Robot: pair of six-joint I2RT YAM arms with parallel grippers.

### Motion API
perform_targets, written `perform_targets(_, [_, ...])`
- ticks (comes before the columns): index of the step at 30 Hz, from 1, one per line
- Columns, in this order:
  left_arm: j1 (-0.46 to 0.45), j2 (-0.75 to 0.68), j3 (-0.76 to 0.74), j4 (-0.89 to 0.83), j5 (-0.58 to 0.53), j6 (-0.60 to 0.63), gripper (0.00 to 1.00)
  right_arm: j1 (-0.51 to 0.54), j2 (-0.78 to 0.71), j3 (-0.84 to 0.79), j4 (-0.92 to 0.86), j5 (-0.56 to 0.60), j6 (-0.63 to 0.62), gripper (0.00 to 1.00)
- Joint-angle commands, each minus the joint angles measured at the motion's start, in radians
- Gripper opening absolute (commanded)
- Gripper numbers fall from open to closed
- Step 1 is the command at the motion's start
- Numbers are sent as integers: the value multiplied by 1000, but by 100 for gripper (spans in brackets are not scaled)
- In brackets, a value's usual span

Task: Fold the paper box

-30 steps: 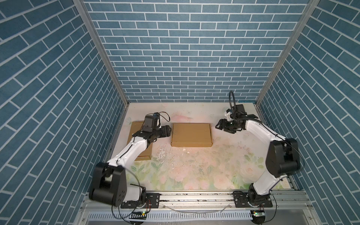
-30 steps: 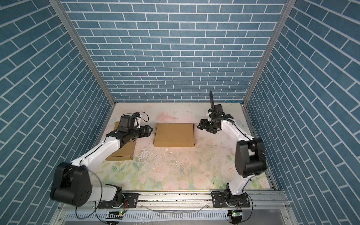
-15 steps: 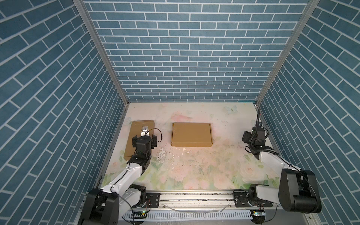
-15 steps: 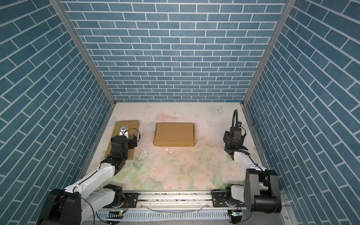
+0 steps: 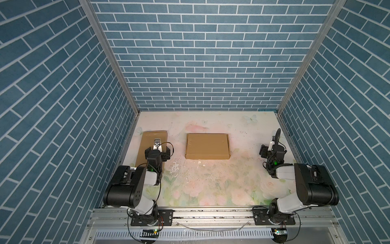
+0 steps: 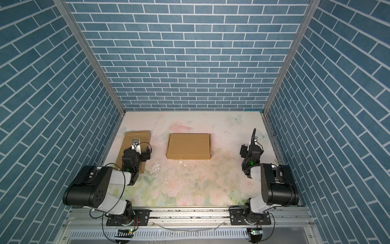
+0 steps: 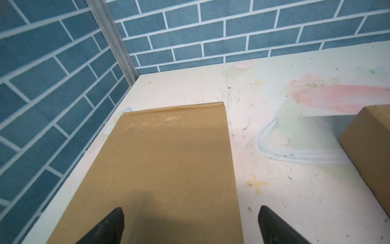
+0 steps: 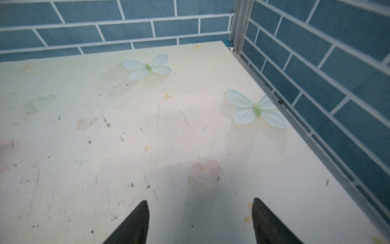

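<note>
The paper box (image 5: 207, 146) (image 6: 188, 146) lies closed and flat-topped in the middle of the table in both top views, and nothing touches it. Its corner (image 7: 371, 147) shows in the left wrist view. My left gripper (image 5: 157, 144) (image 6: 135, 144) (image 7: 190, 211) is open and hovers over a flat brown cardboard sheet (image 7: 164, 164), well to the left of the box. My right gripper (image 5: 272, 142) (image 6: 254, 141) (image 8: 200, 202) is open over bare table near the right wall, with nothing between its fingers. Both arms are folded back near their bases.
The flat cardboard sheet (image 5: 152, 137) lies along the left wall. White crumbs (image 5: 175, 169) are scattered in front of the box. Blue brick walls and aluminium corner posts (image 8: 238, 23) close in the table. A metal rail (image 5: 211, 213) runs along the front edge.
Both arms pulled back from the box's two sides to the front corners and folded up. The left gripper opened wider. The box has not moved.
</note>
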Motion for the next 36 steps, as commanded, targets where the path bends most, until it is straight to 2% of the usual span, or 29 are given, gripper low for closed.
perform_targets(1, [10,10,55,31,1,2,99,-3,-1,7,73,-18,-36,77])
perform_targets(3, [31,0,98,-73,-15,-36,100,-9,6,35,28,-26,-31,78])
perform_targets(17, [32,-1,86,-51,-22,-42,100,-14,7,29,43,-28,-31,77])
perform_targets(18, [32,-1,84,-50,-24,-41,99,-15,6,29,43,-30,-32,79])
perform_targets(19, [32,-1,84,-50,-23,-41,100,-15,7,29,41,-29,-32,97])
perform_targets(20, [32,-1,86,-53,-26,-41,100,-14,7,29,43,-28,-32,99])
perform_targets(36, [32,-1,88,-52,-25,-41,100,-13,5,28,43,-29,-32,99])
